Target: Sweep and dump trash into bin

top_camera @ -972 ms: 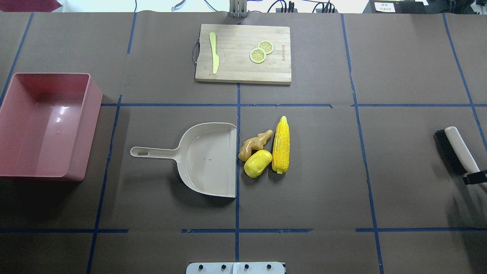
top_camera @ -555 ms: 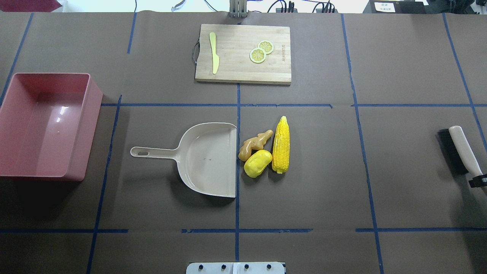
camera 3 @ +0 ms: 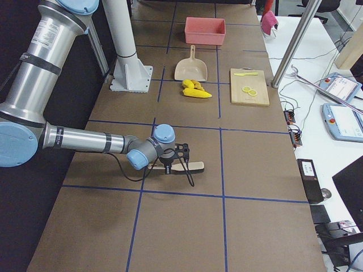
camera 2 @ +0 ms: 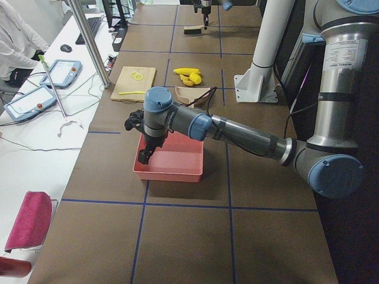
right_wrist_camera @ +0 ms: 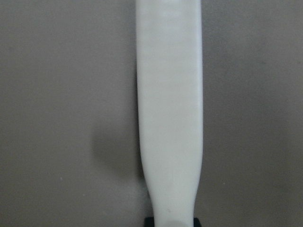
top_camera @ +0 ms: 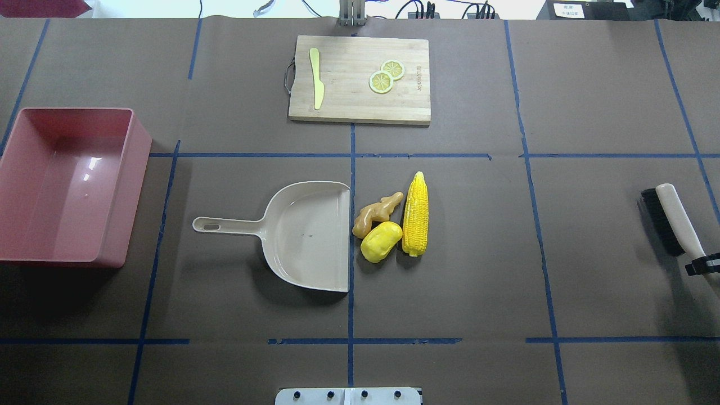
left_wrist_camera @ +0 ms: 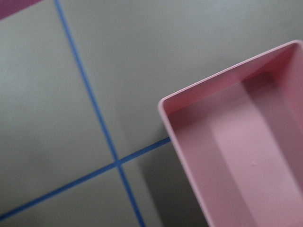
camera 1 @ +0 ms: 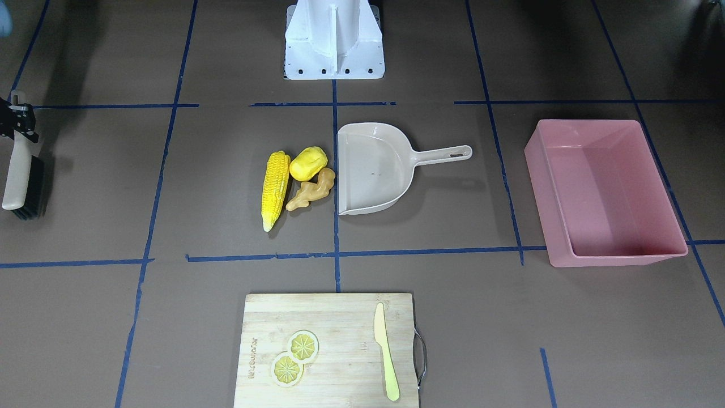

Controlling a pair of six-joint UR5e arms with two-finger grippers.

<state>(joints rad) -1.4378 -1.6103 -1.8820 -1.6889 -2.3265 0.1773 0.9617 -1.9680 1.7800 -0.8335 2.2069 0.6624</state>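
Right fingers point(top_camera: 693, 266) pinch the brush point(top_camera: 672, 216) handle, arm stretched low; left fingers point(camera 2: 143, 157) over the bin point(camera 2: 177, 173) edge, open and empty.

pink bin point(top_camera: 62, 191), yellow corn cob point(top_camera: 415, 214), beige dustpan point(top_camera: 306, 236)

The overhead view looks forward and down from behind the robot onto the brown paper-covered counter point(top_camera: 478, 281), with the white metal base plate point(top_camera: 349, 396) at 6 o'clock. The front-facing view looks steeply down from the opposite side, so that plate sits at 12 o'clock. Both share the beige plastic dustpan point(top_camera: 306, 236) at centre. The two side views look along the counter from its ends, high and distant. The left wrist view hangs close over a corner of the pink rectangular plastic tub point(left_wrist_camera: 236, 156). The right wrist view sits very close to the white-handled, black-bristled brush point(right_wrist_camera: 169, 118).
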